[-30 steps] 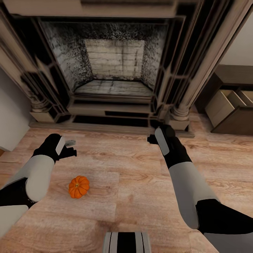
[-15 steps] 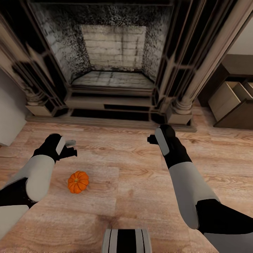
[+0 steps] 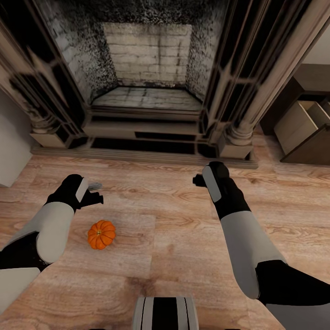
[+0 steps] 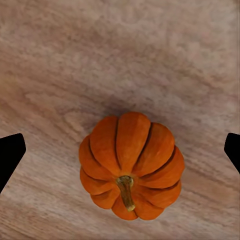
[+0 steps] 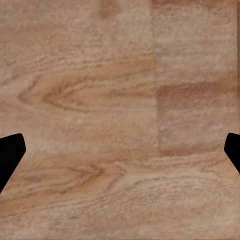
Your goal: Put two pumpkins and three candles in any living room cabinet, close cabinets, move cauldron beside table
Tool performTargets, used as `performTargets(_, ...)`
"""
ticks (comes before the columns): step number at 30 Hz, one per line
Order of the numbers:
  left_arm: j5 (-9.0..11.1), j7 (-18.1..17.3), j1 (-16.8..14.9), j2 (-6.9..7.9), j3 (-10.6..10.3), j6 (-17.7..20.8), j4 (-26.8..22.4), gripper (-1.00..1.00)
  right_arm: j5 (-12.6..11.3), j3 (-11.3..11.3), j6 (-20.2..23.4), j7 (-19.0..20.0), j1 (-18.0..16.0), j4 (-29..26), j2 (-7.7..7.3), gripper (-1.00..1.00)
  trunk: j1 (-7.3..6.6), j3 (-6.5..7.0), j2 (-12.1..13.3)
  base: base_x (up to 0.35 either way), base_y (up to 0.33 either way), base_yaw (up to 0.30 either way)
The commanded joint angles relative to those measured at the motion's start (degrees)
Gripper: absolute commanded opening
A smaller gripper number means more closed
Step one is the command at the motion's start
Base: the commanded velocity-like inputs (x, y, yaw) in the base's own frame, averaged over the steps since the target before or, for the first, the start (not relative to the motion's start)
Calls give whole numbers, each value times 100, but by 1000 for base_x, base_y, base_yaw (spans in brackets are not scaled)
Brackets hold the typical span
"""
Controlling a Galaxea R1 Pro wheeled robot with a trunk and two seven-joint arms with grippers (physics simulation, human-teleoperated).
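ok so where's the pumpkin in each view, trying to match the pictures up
Head view: the pumpkin lies on the plank floor at lower left, just below the left gripper.
Left wrist view: the pumpkin is below centre, seen from above, between the two dark fingertips at the edges.
Right wrist view: no pumpkin here, just floor.
Shared landmark: the light wood-plank floor.
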Motion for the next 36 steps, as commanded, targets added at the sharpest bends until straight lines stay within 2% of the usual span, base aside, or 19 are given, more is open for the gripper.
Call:
performTargets(1, -56, -23, -4, -6, 40, 21, -5, 100, -55, 8, 13, -65, -5, -13, 0, 100, -1, -4, -2, 0, 0, 0)
performTargets(6, -55, -23, -4, -12, 40, 20, -5, 100, -54, 11, 23, -136, -108, -13, 0, 100, -1, -4, -2, 0, 0, 0)
performTargets(9, -53, -23, -4, -14, 40, 18, -5, 100, -59, -5, 30, -158, -334, 136, 0, 100, -1, -4, -2, 0, 0, 0)
performTargets(12, -49, -21, -4, -20, 41, 21, -5, 100, -65, -37, 30, -168, -732, 676, 0, 100, -1, -4, -2, 0, 0, 0)
performTargets(13, -48, -19, -4, -36, 44, 23, -5, 100, -70, -68, 24, -168, -996, 1112, 0, 100, -1, -4, -2, 0, 0, 0)
performTargets(16, -50, -16, -4, -55, 42, 24, -5, 100, -83, -161, 14, -163, -1427, 1878, 0, 100, -1, -4, -2, 0, 0, 0)
performTargets(17, -48, -16, -4, -66, 42, 25, -5, 100, -90, -265, 6, -160, -1716, 2388, 0, 100, -1, -4, -2, 0, 0, 0)
performTargets(19, -47, -15, -4, -73, 41, 25, -5, 100, -95, -397, 1, -159, -1984, 2854, 0, 100, -1, -4, -2, 0, 0, 0)
performTargets(20, -47, -15, -4, -78, 41, 26, -5, 100, -98, -539, -1, -160, -2224, 3262, 0, 100, -1, -4, -2, 0, 0, 0)
performTargets(23, -46, -14, -4, -82, 41, 26, -5, 100, -101, -742, 4, -163, -2518, 3807, 0, 100, -1, -4, -2, 0, 0, 0)
performTargets(24, -46, -14, -4, -83, 40, 26, -5, 100, -102, -842, 5, -164, -2682, 4155, 0, 100, -1, -4, -2, 0, 0, 0)
performTargets(29, -46, -14, -4, -88, 40, 31, -5, 100, -122, -981, 4, -158, -3009, 4937, 0, 100, -1, -4, -2, 0, 0, 0)
performTargets(31, -46, -14, -4, -91, 40, 33, -5, 100, -178, -999, 8, -158, -3060, 5087, 0, 100, -1, -4, -2, 0, 0, 0)
performTargets(36, -46, -14, -4, -87, 47, 33, -5, 100, -580, -1022, 19, -179, -3202, 5361, 0, 100, -1, -4, -2, 0, 0, 0)
